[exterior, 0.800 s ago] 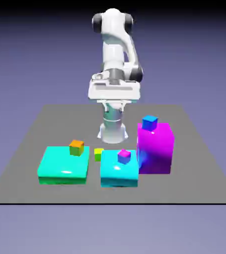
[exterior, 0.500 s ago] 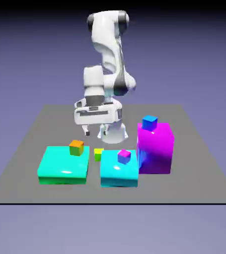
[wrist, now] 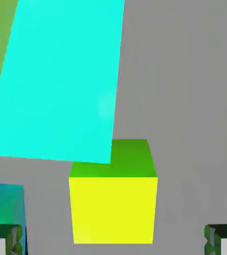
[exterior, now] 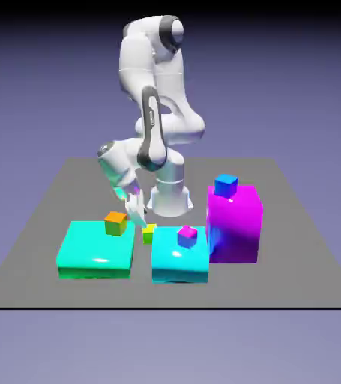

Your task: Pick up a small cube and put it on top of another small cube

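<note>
Two fingertips (wrist: 113, 240) spread wide, nothing between them. Arm has swung over toward exterior view's left and dropped; hand now tilted close by lime cube (exterior: 149, 235), which sits on table (exterior: 76, 180) between green block (exterior: 97, 251) and cyan block (exterior: 180, 264). Grasp looks next; blue cube (exterior: 225, 187) waits on tall magenta block (exterior: 234, 229).

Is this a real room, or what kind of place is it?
Probably a pretend computer world: plain blue-violet backdrop, a floating-looking grey tabletop, and glowing flat-coloured blocks like the magenta block.
</note>
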{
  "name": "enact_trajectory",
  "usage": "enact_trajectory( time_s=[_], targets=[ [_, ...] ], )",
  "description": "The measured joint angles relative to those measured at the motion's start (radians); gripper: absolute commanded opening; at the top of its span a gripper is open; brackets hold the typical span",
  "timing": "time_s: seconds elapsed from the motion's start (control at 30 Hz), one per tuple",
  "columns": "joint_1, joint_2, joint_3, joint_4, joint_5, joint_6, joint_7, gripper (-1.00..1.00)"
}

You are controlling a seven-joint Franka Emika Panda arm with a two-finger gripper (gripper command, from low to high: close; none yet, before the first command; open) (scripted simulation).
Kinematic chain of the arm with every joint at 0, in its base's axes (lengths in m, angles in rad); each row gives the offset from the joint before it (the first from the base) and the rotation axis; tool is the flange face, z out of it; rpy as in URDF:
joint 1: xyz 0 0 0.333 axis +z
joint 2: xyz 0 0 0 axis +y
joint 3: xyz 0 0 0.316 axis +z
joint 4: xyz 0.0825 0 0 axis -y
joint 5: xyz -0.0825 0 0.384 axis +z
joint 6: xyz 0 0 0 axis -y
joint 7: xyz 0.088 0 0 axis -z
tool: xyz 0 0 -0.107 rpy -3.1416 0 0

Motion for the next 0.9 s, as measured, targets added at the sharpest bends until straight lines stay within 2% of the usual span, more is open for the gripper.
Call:
enact_trajectory(
  time_s=[0.6, 0.63, 0.7, 0.9],
  targets=[
    [0.134, 0.378, 0.142, 0.108, 0.782, 0.005, -0.543, 0.00],
    [0.138, 0.388, 0.146, 0.111, 0.802, 0.006, -0.557, -1.00],
    [0.138, 0.388, 0.146, 0.111, 0.802, 0.005, -0.557, -1.00],
    [0.093, 0.262, 0.099, 0.075, 0.542, 0.004, -0.377, -1.00]
  ],
)
